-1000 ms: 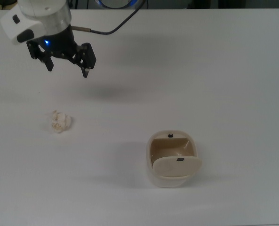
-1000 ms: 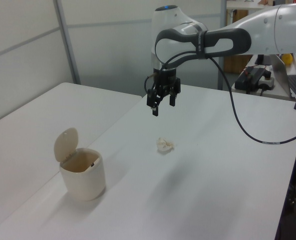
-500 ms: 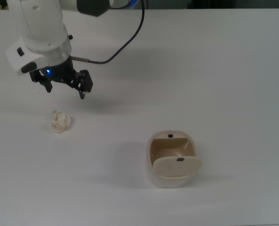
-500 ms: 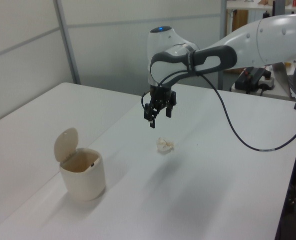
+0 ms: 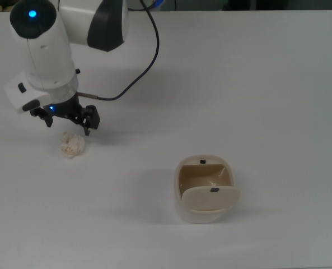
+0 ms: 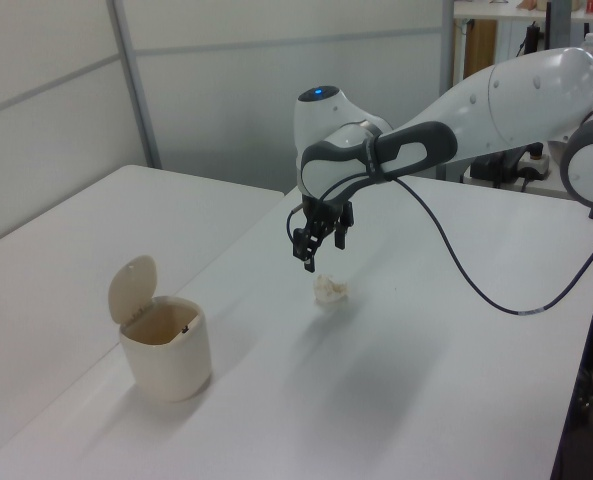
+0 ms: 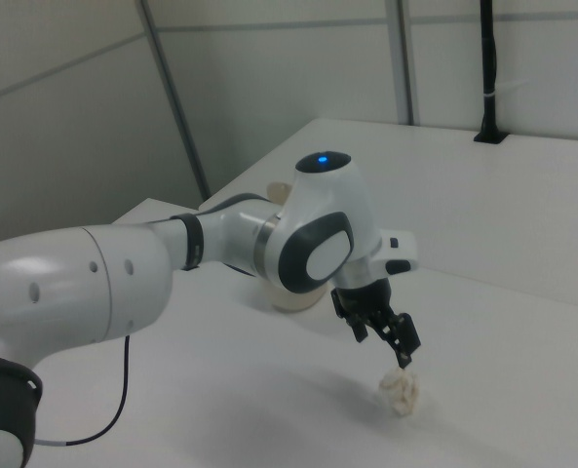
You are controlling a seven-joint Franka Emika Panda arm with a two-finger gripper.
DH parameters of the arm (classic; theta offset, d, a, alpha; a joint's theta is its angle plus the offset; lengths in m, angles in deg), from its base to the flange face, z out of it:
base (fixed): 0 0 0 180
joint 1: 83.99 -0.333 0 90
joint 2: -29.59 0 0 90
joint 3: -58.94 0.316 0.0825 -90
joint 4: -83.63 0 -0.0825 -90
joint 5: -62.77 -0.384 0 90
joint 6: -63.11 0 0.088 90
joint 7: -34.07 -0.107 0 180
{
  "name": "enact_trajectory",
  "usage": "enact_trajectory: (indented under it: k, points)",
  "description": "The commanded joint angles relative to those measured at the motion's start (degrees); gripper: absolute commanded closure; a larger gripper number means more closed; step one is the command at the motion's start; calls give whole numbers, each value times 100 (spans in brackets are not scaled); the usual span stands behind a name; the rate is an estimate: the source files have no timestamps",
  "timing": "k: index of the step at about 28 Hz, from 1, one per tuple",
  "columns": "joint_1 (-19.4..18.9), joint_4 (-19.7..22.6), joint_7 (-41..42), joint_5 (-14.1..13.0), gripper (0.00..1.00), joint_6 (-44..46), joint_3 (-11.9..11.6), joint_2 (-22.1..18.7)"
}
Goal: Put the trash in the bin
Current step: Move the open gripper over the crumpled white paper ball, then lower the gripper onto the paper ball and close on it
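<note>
Since a second ago I've dropped and shifted a little sideways; my gripper point(image 5: 68, 123) now hangs just above the trash point(image 5: 72, 144), fingers spread apart, nothing between them. Trash and bin point(image 5: 202, 210) haven't shifted.

Step in hand, as I read it: approach for the pick, no contact yet. In the left view the gripper point(image 6: 311, 248) sits just over the trash point(image 6: 328, 290) with a gap below the tips; the right view shows the same, gripper point(image 7: 391, 341) above the trash point(image 7: 402, 394).

Trash lies on bare table toward the top view's left edge, well apart from the bin, which stands nearer the top view's bottom edge with its flap tipped up and mouth open point(image 6: 166, 345).

Next move probably calls for a short straight descent so the fingers straddle the wad, then close. It's lumpy and light, so I'd guess it could skid if one tip lands first.

Hard to make out: in the top view my wrist covers part of the fingers. In the right view the arm hides nearly all of the bin.
</note>
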Motion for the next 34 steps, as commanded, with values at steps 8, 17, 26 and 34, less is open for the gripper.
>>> enact_trajectory:
  k: [8,17,26,34]
  points:
    - [-55,205,-76,312,0,-602,-48,312]
    - [-99,197,-683,751,0,-1059,-48,585]
    - [-169,197,-700,787,0,-1059,-48,690]
    - [-178,197,-692,980,72,-1059,-39,699]
